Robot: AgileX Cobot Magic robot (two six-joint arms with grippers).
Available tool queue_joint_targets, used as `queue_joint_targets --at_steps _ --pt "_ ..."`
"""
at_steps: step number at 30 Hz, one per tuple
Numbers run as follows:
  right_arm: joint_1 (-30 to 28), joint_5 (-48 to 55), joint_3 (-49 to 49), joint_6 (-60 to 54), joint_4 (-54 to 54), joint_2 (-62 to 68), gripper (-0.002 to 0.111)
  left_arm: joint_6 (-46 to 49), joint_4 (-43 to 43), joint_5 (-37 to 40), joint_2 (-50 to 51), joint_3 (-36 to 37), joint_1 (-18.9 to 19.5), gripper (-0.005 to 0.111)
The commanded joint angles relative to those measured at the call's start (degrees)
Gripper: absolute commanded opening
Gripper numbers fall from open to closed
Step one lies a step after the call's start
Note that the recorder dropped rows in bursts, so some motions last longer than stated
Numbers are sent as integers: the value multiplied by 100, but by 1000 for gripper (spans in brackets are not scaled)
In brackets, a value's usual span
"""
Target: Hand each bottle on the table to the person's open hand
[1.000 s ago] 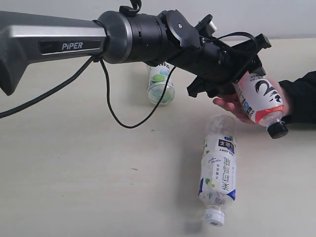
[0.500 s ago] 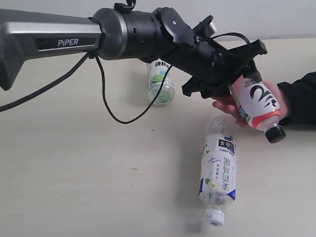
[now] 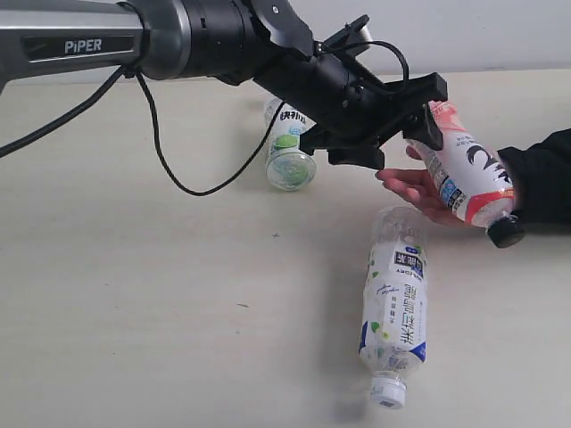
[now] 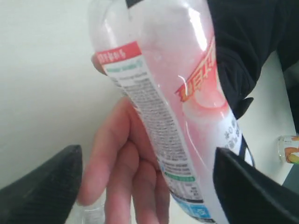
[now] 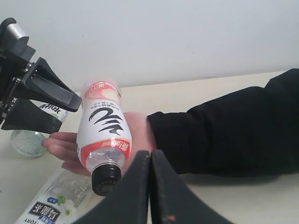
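My left gripper (image 3: 408, 125) stands with jaws apart at the pink bottle's (image 3: 464, 174) base; bottle lies across the person's hand (image 3: 415, 189); my right gripper (image 5: 150, 158) is closed, empty.

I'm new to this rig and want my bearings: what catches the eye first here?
A pink-tinted, black-capped bottle lies tilted in the person's open hand at the right, with the left arm's fingers spread open at its base. On the table lie a blue-labelled bottle in front of the hand and a green-labelled bottle partly behind the arm.
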Motion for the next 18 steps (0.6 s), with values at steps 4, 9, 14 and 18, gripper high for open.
queue_joint_targets --at_steps 4,9,14,18 --pt "-29 -29 26 12 0 -33 0 422 -27 49 -287 -24 8 87" --pt "-29 -29 26 12 0 -33 0 688 496 717 -884 -24 159 58" --pt "-29 -29 26 12 0 -33 0 688 1097 1458 -1179 -1 233 6" --pt "-29 -29 26 12 0 -33 0 173 1681 1407 -1329 110 233 0"
